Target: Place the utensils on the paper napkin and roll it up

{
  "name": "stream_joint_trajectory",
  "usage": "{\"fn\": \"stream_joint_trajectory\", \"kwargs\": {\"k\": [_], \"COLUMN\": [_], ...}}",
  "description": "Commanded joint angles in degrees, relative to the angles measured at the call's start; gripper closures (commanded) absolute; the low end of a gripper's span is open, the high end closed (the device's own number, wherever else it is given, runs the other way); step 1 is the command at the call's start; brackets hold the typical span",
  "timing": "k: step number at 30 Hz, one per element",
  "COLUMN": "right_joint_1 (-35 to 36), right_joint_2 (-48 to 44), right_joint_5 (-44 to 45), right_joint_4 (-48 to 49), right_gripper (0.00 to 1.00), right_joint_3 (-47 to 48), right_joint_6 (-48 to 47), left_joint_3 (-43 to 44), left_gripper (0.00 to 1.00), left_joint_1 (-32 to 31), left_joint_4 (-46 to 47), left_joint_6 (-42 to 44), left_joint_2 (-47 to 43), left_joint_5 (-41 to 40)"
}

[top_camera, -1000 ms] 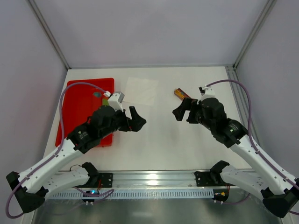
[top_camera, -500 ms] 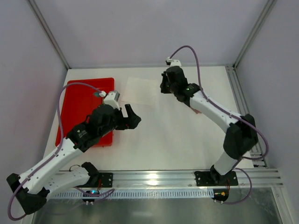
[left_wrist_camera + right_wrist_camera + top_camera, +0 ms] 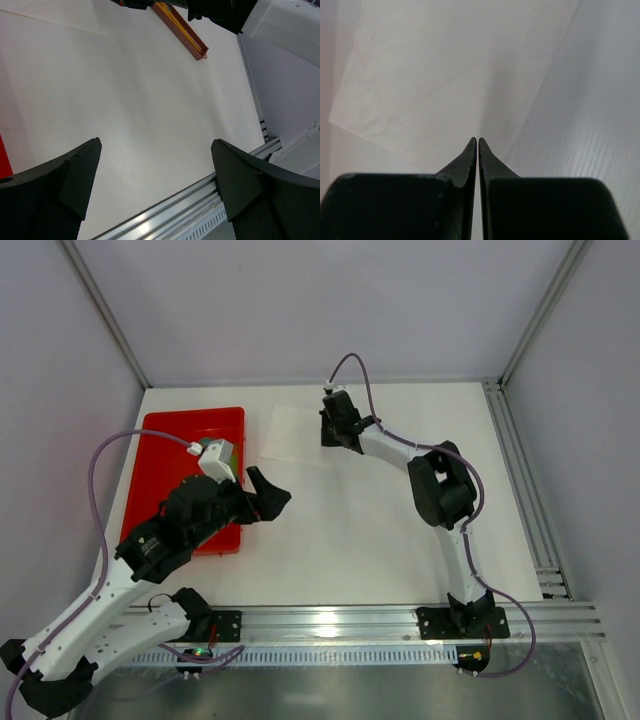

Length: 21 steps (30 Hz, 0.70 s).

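1. White tabletop (image 3: 360,540) fills my overhead feed. Grey enclosure walls stand round it, and a ribbed aluminium rail (image 3: 330,622) runs along the near edge where both arms are bolted.
2. The right arm (image 3: 440,485) reaches from its base across the right half of the table to the far side. From above it lies over the spot beside the napkin, so I see no sticks in that feed.
3. A flat red plastic tray (image 3: 190,430) sits at the far left. The left arm (image 3: 180,525) covers its near right part. A small green patch (image 3: 228,453) shows in it beside the wrist camera; I cannot tell what else it holds.
4. The left gripper (image 3: 268,492) hovers just right of the tray over bare table, jaws spread wide and holding nothing.
5. The thin white square paper napkin (image 3: 295,432) lies flat at the far middle, between the tray and the right gripper (image 3: 477,145), its edges slightly skewed to the table's.
6. That gripper's fingers are pressed together, tips low over the napkin's right edge near a corner. I cannot tell whether paper is caught between them.
7. The slender orange-tan sticks (image 3: 175,22) appear only in my left wrist feed, lying lengthwise in a narrow, open reddish-brown box. They sit off the napkin. Their long axis runs diagonally there, upper left to lower right, with the upper end hidden behind the black arm.
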Motion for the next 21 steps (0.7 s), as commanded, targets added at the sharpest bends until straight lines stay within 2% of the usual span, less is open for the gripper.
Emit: {"fn": "stream_joint_trajectory", "kwargs": {"k": [1, 12, 21], "right_joint_1": [-0.37, -0.37, 0.25], "right_joint_2": [0.2, 0.02, -5.51], "right_joint_5": [-3.92, -5.87, -4.11], "right_joint_4": [6.0, 9.26, 12.07], "right_gripper": [0.96, 0.96, 0.96], "right_joint_3": [1.99, -6.27, -17.24], "right_joint_6": [1.79, 3.9, 5.31], "left_joint_3": [0.31, 0.05, 0.4], "left_gripper": [0.04, 0.03, 0.01], "left_joint_1": [0.13, 0.13, 0.22], "left_joint_4": [-0.82, -0.21, -0.12], "left_joint_6": [-0.04, 0.31, 1.18], "left_joint_2": [0.21, 1.62, 3.46], "left_joint_5": [-1.22, -2.8, -5.35]}}
